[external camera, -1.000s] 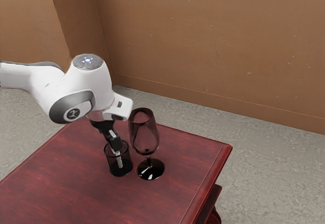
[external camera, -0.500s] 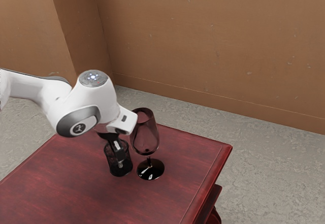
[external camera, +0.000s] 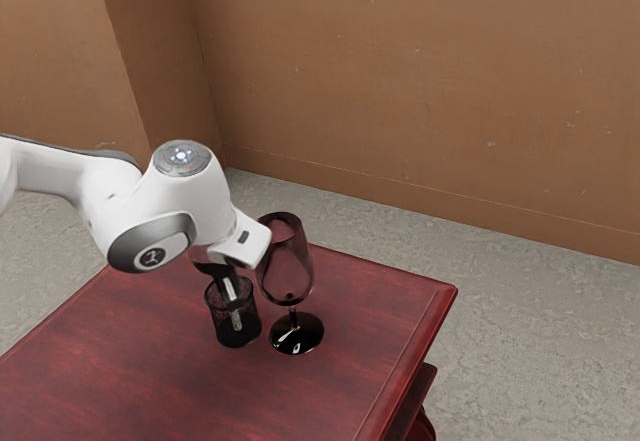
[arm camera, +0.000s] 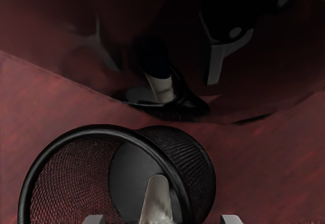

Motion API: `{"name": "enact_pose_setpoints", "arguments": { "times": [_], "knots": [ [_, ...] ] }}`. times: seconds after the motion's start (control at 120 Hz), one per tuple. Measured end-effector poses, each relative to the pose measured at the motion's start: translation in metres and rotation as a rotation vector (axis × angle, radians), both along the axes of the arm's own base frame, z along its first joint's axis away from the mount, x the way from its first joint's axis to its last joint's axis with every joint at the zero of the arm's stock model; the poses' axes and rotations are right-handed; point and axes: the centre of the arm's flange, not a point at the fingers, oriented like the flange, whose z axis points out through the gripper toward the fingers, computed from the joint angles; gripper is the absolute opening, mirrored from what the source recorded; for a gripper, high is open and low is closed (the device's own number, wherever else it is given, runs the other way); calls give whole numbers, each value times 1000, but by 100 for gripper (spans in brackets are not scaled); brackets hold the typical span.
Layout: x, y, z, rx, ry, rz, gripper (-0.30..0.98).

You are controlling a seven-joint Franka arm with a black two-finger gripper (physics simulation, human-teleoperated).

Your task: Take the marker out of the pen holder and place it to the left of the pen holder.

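The marker (external camera: 236, 318) sits inside the mesh pen holder (external camera: 222, 331), left of centre and low in the exterior view. We judge it light, stiff and fairly slippery, best pinched squarely on its exposed upper barrel. Our end effector (external camera: 231, 293) is open, fingers parted either side. Close by on the worktop (external camera: 120, 361), the wine glass (external camera: 289, 273) looks fragile; we should lift straight.
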Motion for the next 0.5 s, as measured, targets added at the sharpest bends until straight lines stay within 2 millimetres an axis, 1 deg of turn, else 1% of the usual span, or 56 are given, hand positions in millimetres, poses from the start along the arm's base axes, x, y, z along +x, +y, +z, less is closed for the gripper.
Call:
{"name": "enact_pose_setpoints", "arguments": {
  "times": [0.417, 0.5],
  "knots": [
    [-4, 2, 0, 25, 22, -18, 10],
    [-4, 3, 3, 26, 18, -17, 7]
  ]
}}
